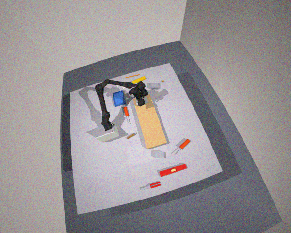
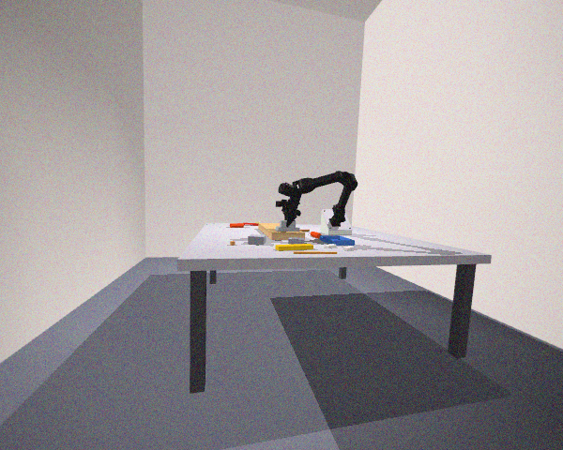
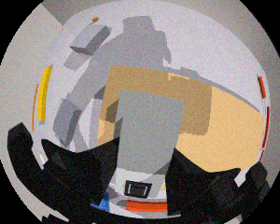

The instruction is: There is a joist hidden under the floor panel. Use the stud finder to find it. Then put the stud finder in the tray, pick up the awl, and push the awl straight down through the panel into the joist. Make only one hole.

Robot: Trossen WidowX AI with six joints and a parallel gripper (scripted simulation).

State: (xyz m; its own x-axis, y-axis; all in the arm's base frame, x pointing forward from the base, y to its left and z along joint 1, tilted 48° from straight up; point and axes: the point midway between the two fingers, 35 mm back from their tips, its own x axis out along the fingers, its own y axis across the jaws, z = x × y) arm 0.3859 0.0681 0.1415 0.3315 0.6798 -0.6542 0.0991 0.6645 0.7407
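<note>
The fingers gripped the grey stud finder (image 3: 147, 127) at the floor panel's (image 1: 150, 125) far end; traying, awl (image 1: 125, 111) work seemingly remained

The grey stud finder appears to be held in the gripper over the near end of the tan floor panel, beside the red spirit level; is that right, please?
Not quite. The gripper does hold the grey stud finder, but it is at the far end of the tan floor panel, close to the blue tray, not beside the red spirit level. The top view shows this.
</note>
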